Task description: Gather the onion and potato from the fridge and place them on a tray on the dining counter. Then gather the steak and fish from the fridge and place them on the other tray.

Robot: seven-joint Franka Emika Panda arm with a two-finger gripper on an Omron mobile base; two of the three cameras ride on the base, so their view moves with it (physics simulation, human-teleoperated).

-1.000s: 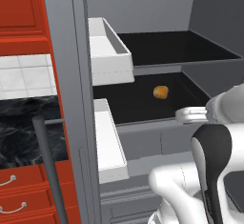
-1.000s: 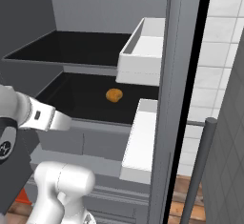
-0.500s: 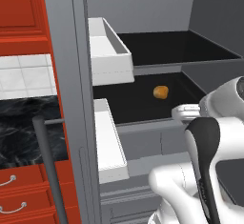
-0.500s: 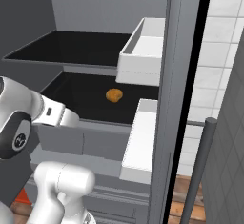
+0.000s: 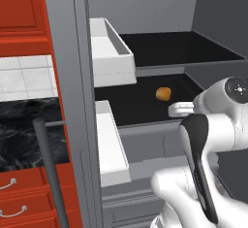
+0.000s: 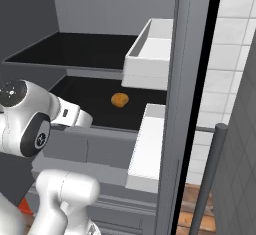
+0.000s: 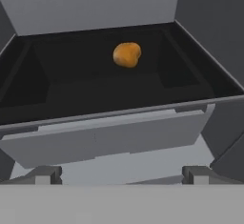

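Note:
The fridge (image 5: pixel 72 76) stands open, with black inner shelves. A small orange-brown rounded lump, the potato (image 5: pixel 163 93) (image 6: pixel 119 99) (image 7: pixel 127 54), lies alone toward the back of the lower shelf (image 7: pixel 95 89). My gripper (image 7: pixel 122 175) is open and empty, its fingertips (image 7: pixel 47 174) spread wide. It hovers just outside the front lip of that shelf, level with it and pointing in at the potato, a good stretch short of it. The onion, steak, fish, tray and dining counter are out of view.
The upper black shelf (image 5: pixel 184 47) is bare. Two white door bins (image 5: pixel 109 57) (image 5: pixel 111 144) jut out on the open door beside the shelves. A long grey bar handle (image 5: pixel 48 173) hangs in front. Red cabinets (image 5: pixel 19 8) and a black marble-look counter (image 5: pixel 19 125) lie left.
My hand has moved forward toward the lower shelf's front edge while the elbow rose. The jaws stayed open. The potato has not moved.

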